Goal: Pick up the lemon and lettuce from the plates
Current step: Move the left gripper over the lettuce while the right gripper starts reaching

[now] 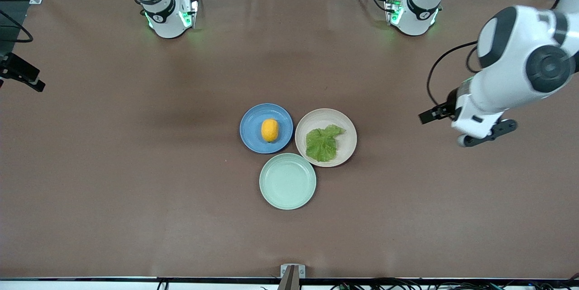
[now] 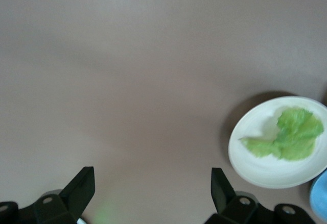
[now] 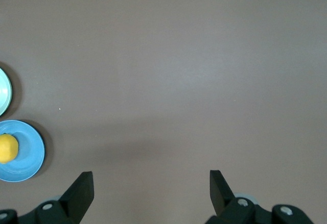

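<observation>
1. Lemon (image 1: 269,130) sits on the blue plate (image 1: 251,130), roughly centred, at table middle. Also in the right wrist view: lemon (image 3: 7,148) on the blue plate (image 3: 28,152).
2. Lettuce (image 1: 323,142) lies flat on the beige-pink plate (image 1: 346,132), beside the blue plate toward the left arm's end. In the left wrist view the leaf (image 2: 291,141) covers part of the plate (image 2: 255,160).
3. Mint-green plate (image 1: 287,181) is nearer the front camera than both, holds nothing, and its rim touches or nearly touches the other two.
4. Left gripper (image 2: 153,185) hangs over bare table toward the left arm's end, well apart from the lettuce plate; fingers spread wide, holding nothing.
5. Right gripper (image 3: 152,188) is partly in the front view, at its left edge; its wrist view shows it over bare table, fingers spread wide, empty, with the blue plate off at the edge.
6. Neither pick has started, judging by both items on their plates.
7. Risk: the lettuce is thin and flat, so the fingers may scrape the plate, miss the leaf or tear it.
8. Risk: the lemon is round, so an off-centre pinch could roll it or squeeze it out.
9. Risk: the plates are packed together, so a nudge to one likely shifts its neighbours.
10. Risk: both targets are adjacent, so the arms could crowd each other if they descend together.
</observation>
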`<act>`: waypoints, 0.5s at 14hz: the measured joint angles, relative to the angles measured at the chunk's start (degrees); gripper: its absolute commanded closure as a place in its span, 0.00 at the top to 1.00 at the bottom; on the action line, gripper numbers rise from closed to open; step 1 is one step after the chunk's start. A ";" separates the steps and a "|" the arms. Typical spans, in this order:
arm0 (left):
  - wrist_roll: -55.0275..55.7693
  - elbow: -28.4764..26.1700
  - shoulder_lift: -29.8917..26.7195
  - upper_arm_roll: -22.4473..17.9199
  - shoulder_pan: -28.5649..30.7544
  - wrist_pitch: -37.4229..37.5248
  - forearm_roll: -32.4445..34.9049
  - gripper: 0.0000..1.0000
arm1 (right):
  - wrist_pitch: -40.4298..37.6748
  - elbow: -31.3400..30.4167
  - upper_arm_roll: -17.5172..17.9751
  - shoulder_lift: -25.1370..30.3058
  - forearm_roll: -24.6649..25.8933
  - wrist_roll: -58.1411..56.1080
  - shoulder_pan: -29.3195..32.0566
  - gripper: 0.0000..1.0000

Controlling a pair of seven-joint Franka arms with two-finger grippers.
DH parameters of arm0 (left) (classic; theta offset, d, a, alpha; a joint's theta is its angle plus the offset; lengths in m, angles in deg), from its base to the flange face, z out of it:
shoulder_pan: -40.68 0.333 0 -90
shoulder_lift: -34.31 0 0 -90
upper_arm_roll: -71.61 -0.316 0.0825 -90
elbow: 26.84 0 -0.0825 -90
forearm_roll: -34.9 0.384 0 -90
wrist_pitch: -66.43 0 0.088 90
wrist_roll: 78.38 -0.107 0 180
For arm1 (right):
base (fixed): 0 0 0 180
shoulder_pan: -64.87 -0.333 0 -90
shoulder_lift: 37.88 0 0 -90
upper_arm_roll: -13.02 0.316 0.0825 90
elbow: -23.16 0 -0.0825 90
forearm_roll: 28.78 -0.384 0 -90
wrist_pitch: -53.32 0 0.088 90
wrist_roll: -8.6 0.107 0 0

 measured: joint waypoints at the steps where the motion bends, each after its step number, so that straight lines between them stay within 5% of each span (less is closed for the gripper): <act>1: 5.37 -0.11 1.50 0.08 -1.36 -1.53 0.00 1.00 | 0.00 0.00 0.22 -0.68 0.00 0.00 -0.62 1.00; 7: 27.96 -0.19 11.91 0.24 -9.38 -15.85 0.00 1.00 | 1.50 0.01 0.56 -5.31 0.00 0.09 -4.81 1.00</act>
